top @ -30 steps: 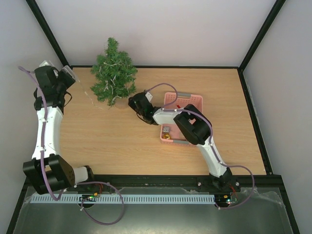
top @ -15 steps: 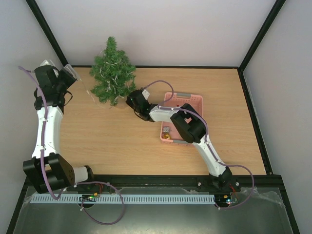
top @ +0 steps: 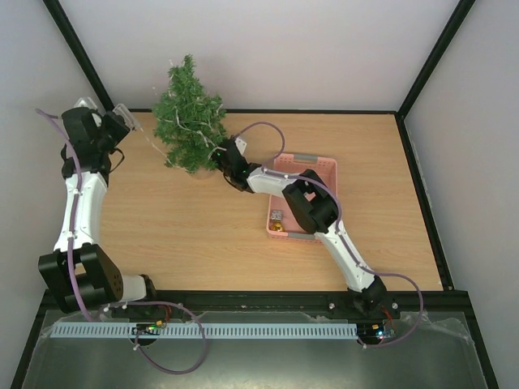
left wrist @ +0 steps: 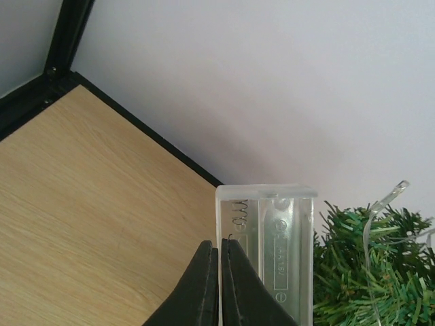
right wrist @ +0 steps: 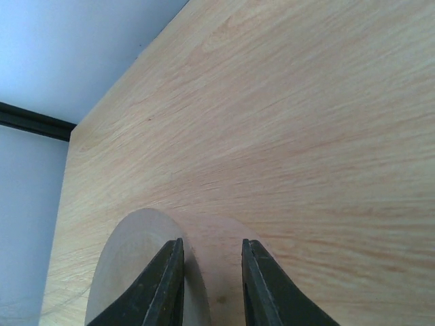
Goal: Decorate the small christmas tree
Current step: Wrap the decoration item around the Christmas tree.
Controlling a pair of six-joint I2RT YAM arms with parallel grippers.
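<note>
Small christmas tree is seen just beyond the right gripper and to the right of the left gripper. The right jaws are set a narrow gap apart, astride the rim of the tree's pale round base; whether the base is pinched cannot be told. The left jaws are pressed together on the edge of a clear battery box. The tree is tilted: its long axis is run from the base at the right jaws to a tip pointed away from them, leaned toward the left jaws' side.
</note>
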